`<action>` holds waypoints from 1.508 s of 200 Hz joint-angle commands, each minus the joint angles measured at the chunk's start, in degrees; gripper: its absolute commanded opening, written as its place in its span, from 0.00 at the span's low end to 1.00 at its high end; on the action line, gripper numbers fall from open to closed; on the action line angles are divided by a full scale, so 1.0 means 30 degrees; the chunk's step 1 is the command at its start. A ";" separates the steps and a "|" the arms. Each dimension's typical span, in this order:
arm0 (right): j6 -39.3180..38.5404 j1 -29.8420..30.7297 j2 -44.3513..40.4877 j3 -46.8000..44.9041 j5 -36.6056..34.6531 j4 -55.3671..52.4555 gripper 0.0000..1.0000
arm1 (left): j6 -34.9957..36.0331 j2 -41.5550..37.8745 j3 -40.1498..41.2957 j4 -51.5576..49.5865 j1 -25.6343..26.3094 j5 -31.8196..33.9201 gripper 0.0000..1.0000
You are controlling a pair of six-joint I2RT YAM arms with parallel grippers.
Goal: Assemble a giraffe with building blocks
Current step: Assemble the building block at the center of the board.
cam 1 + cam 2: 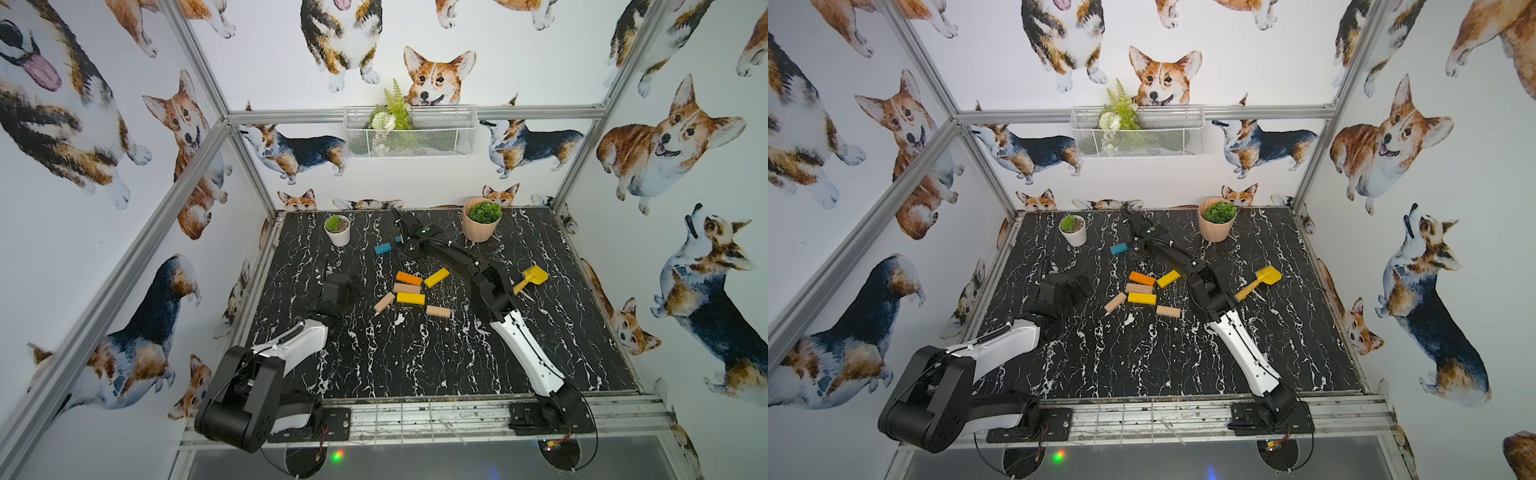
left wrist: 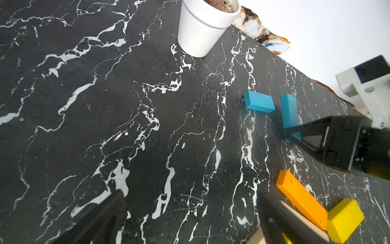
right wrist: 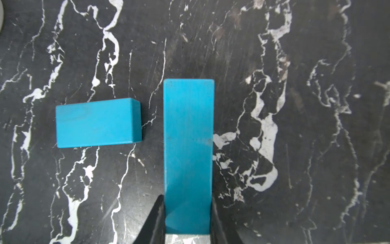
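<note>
The building blocks lie loose on the black marble table [image 1: 415, 353]; a giraffe is not in view. My right gripper [image 3: 187, 198] is shut on one end of a long teal block [image 3: 187, 147] that lies flat near the back of the table. A second teal block [image 3: 97, 124] lies crosswise just beside it, apart; it shows in both top views [image 1: 382, 248] [image 1: 1118, 248]. In mid-table an orange block [image 1: 409, 278], a tan one [image 1: 406, 288] and a yellow one [image 1: 410, 298] lie side by side. My left gripper [image 1: 353, 286] hovers open left of them, holding nothing.
Another yellow block [image 1: 436, 277] and two tan blocks [image 1: 384, 302] [image 1: 438, 311] lie around the cluster. A yellow toy shovel [image 1: 532, 278] lies right of the right arm. A white plant pot [image 1: 337, 230] and a peach pot [image 1: 481, 220] stand at the back.
</note>
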State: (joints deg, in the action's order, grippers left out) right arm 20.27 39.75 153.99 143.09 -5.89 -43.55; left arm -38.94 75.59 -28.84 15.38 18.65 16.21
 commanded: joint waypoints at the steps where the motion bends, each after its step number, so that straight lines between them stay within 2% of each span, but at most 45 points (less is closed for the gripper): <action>1: 0.0078 0.0169 0.0003 -0.0169 0.0082 -0.0484 0.37 | -0.0058 -0.0014 -0.0113 0.0229 -0.0065 0.0252 1.00; 20: -0.0214 0.0259 -0.0198 -0.0449 0.0015 -0.0483 0.44 | -0.0058 0.0070 -0.0204 0.0181 -0.0058 0.0109 1.00; 57: -0.0713 0.0367 -0.0486 -0.1132 0.0094 -0.0341 0.45 | -0.0080 0.0290 -0.0316 0.0122 -0.0066 -0.0113 1.00; 106: -0.1307 0.0594 -0.0516 -0.1334 0.0215 -0.0044 0.30 | -0.0087 0.0332 -0.0348 0.0094 -0.0066 -0.0160 1.00; 301: -0.2441 0.0770 -0.0322 -0.1582 0.0067 -0.0048 0.25 | 0.0030 0.0608 -0.0479 0.0116 -0.0066 -0.0309 1.00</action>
State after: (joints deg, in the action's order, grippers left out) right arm 13.87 41.74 152.35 138.80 -6.33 -40.97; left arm -38.76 77.25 -29.89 15.22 18.65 15.29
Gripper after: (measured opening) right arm 0.323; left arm 0.998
